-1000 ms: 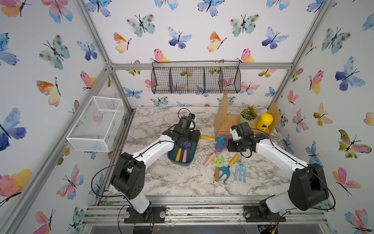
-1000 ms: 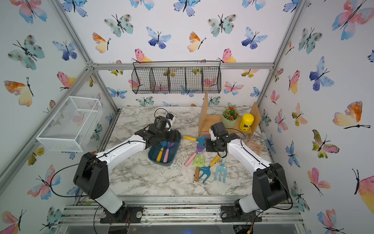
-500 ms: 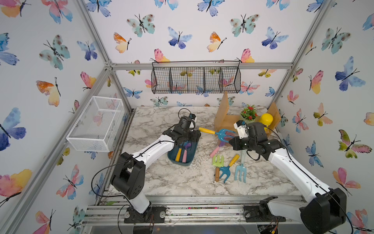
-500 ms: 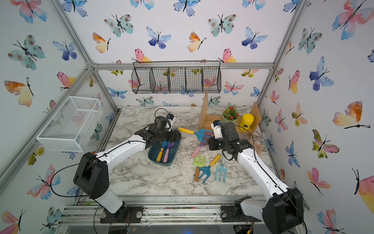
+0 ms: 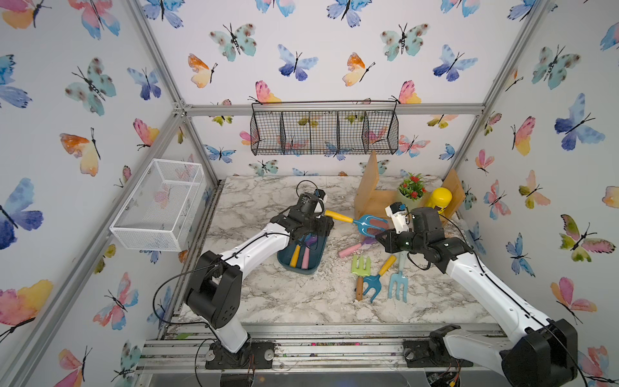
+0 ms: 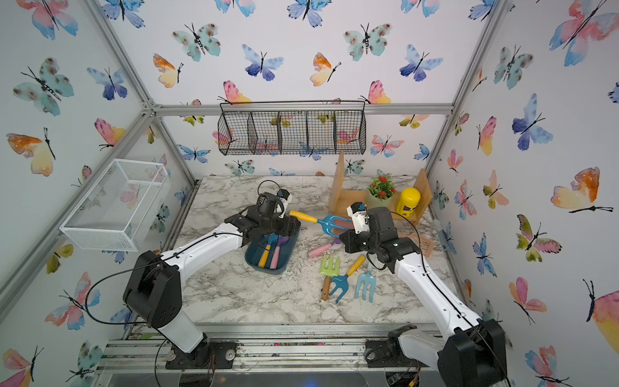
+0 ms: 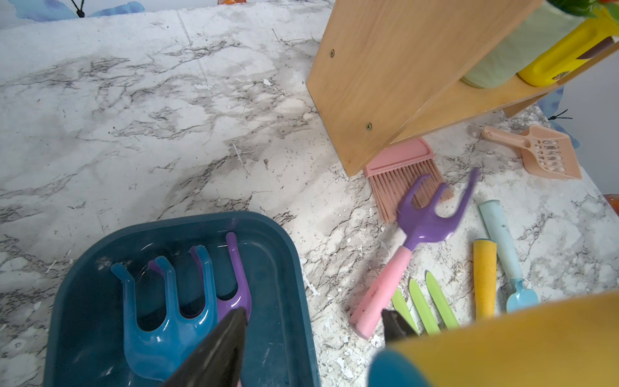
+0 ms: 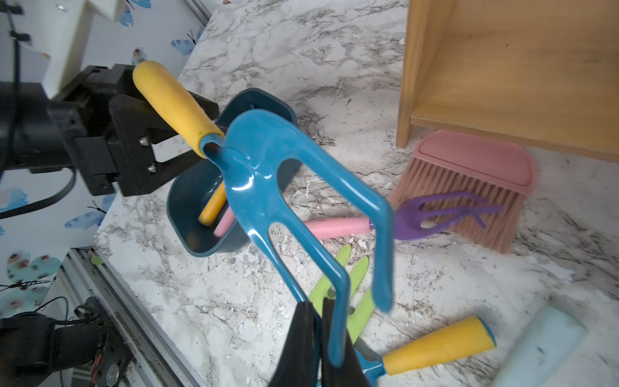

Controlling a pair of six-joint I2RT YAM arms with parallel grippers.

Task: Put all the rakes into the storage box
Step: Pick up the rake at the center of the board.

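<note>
My left pincer (image 5: 321,223) stands open beside the yellow handle of the rake (image 5: 366,223), just over the box (image 5: 294,269), where two tools lie. The rake is up in the air, not in yet. My right pincer (image 8: 318,321) squeezes one prong tight. I have yet to drop it in.

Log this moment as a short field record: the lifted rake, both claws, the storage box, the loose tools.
held rake: blue head, yellow handle, in the air
right claw: shut on one tine of the held rake
left claw: open, at the yellow handle; contact unclear
storage box: holds a blue rake and a purple rake
loose tools: pink-handled rake and green rake, among others, on the marble table
task state: held rake not yet in the storage box
</note>
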